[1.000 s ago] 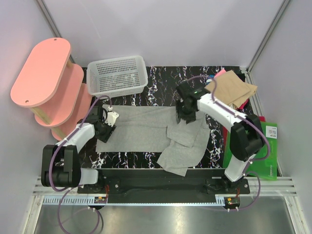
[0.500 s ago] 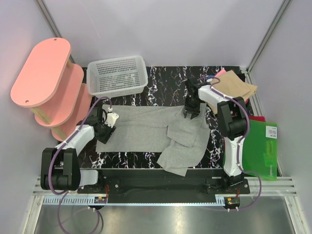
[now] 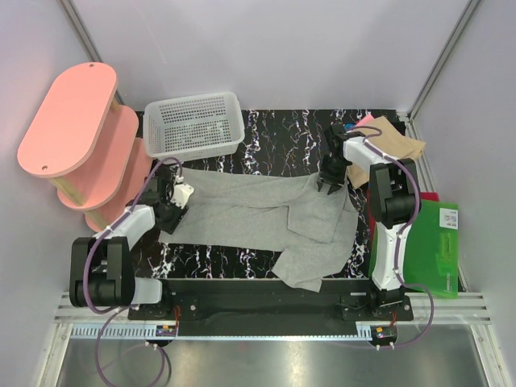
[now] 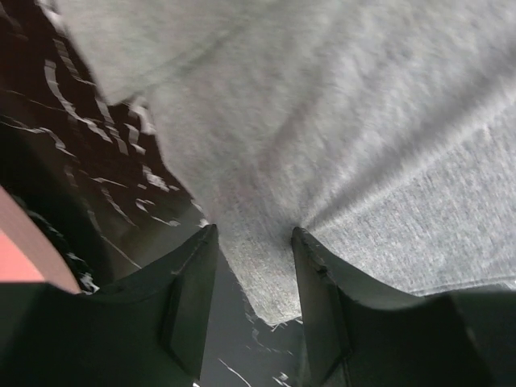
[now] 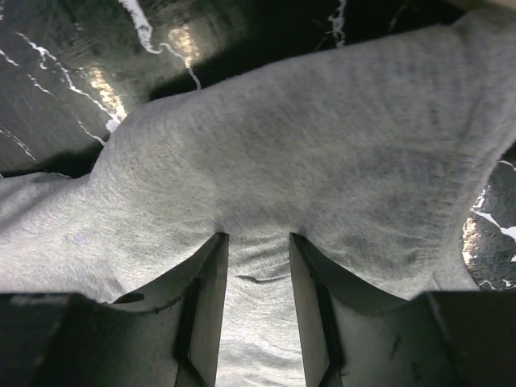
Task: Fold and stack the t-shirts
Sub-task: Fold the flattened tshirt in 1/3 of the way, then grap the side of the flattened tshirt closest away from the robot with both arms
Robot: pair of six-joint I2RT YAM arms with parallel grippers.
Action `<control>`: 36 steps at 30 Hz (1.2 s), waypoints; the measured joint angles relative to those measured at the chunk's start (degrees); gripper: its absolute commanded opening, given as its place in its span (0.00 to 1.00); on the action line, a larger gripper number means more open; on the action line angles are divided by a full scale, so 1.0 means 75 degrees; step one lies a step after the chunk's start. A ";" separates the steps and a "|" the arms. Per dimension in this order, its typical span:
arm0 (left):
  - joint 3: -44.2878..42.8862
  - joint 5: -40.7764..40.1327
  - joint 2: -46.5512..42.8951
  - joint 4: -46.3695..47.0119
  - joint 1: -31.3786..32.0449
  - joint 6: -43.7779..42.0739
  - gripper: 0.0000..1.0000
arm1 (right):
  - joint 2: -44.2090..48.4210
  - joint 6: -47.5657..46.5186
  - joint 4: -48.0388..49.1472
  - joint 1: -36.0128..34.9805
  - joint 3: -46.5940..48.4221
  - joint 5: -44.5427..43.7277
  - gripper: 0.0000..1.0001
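The right gripper (image 3: 330,184) has swung toward 2 o'clock, stretching the light grey t-shirt (image 3: 242,214) across centre; it and the left gripper (image 3: 172,211), low at 9 o'clock, are both open at the shirt's edges, with bare marble table (image 3: 282,137) at 12.

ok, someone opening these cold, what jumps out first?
The big grey t-shirt spread across the black marbled table, with the open left gripper at its left end and the open right gripper at its far right corner. Next, the pink shelf at far left, beside the white mesh basket, and the tan folded shirt at the far right corner.
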State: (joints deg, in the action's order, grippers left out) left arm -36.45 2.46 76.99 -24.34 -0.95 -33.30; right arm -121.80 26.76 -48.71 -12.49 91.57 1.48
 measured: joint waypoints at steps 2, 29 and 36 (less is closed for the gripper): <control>-0.0119 0.0006 0.0178 0.0143 -0.0117 -0.0020 0.45 | 0.0000 -0.0023 -0.0044 0.0055 0.0003 0.0134 0.48; -0.0052 0.0044 -0.1868 -0.1827 -0.0335 -0.0382 0.67 | 0.5482 0.2532 -0.0154 -0.4969 -0.6341 -0.0219 0.58; -0.0099 0.0035 -0.0571 -0.1731 -0.0344 -0.0286 0.65 | 0.6324 0.3730 0.0015 -0.5517 -0.6639 -0.0187 0.60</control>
State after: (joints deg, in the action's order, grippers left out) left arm -37.19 2.72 72.71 -37.32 -3.53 -35.44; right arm -74.37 54.74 -48.60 -53.87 41.78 0.08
